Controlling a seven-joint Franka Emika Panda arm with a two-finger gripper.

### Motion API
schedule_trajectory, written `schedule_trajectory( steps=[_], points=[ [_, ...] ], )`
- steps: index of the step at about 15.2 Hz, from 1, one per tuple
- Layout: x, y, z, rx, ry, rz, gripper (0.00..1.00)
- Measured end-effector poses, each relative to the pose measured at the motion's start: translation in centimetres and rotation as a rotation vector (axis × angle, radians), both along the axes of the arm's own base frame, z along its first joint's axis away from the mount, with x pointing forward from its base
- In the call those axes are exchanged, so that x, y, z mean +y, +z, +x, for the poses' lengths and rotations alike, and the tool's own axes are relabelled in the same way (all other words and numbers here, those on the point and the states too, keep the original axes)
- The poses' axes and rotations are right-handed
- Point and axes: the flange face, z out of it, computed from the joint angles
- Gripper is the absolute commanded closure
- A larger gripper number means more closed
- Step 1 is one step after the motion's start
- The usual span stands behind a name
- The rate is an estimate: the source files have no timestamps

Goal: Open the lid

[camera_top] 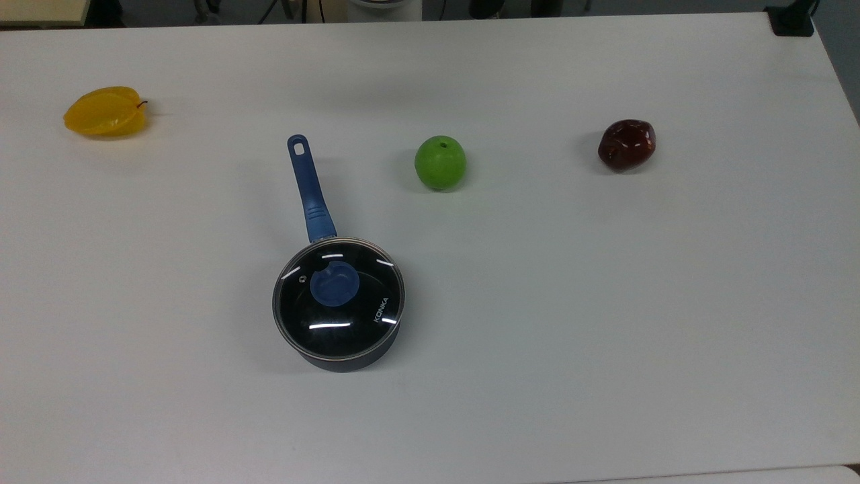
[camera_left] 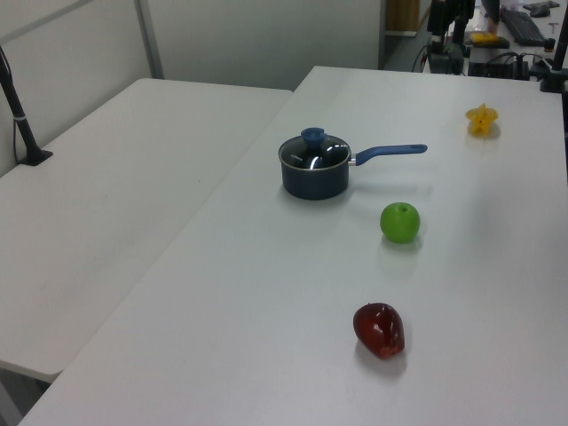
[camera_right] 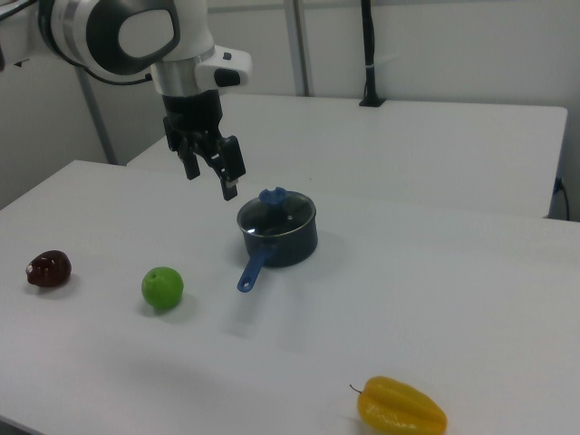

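Note:
The clear glass lid (camera_top: 338, 296) with a blue knob (camera_top: 334, 284) and metal rim sits flat on the black saucepan (camera_top: 349, 361). The pan's blue handle (camera_top: 308, 188) points toward the far edge in the top view. The left view shows the lid (camera_left: 315, 152) on the pan (camera_left: 312, 180), and so does the right view, lid (camera_right: 275, 210) on pan (camera_right: 283, 243). My gripper (camera_right: 211, 184) hangs in the air above and to the right view's left of the lid, apart from it. Its fingers are open with nothing between them.
A green apple (camera_top: 440, 162) lies to the top view's right of the pan handle, a dark red fruit (camera_top: 626, 144) farther right, and a yellow starfruit (camera_top: 105, 111) at the far left. A second white table (camera_left: 106, 177) adjoins, with a black post (camera_right: 366, 54).

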Motion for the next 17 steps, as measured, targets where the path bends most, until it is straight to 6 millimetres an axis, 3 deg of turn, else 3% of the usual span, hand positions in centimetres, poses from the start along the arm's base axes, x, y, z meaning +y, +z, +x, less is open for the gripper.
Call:
schedule_trajectory(
  steps=[13, 17],
  points=[
    [-0.1, -0.1, 0.1, 0.002, -0.003, 0.006, 0.00],
    [0.3, -1.1, 1.2, 0.011, -0.076, 0.028, 0.00]
  ],
)
